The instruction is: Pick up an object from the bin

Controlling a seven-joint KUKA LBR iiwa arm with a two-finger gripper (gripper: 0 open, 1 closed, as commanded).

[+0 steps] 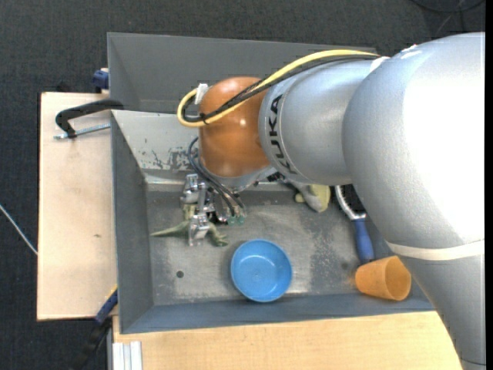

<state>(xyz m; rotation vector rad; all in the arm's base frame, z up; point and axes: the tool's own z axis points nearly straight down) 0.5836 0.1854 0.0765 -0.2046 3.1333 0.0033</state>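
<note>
Green toy, a thin, pointed figure that could be a small lizard or dinosaur, lies on the bin floor in its left half, near the left wall. One slim end tapers off to the left and a shorter bit shows to the right. The gripper stands right over the toy's middle, low, at or very near the floor. The metal parts there overlap the toy, so it cannot be told whether the gripper is open or closed, or whether it has the toy.

By its looks the toy is probably light, made of moulded plastic or rubber. It should weigh next to nothing, but it may bend at the thin parts and twist out of a poor hold. The tapering left end looks the worst place to grip, being narrow and likely springy. The best hold seems to be across the body, the thickest part, which lies under the gripper now. The toy lies flat, so a grasp has to go low, almost to the metal floor. It does not look breakable.

A blue bowl sits near, to the lower right, apart from the toy. An orange cup, a blue-handled tool and a yellowish lump lie well away on the right.
</note>
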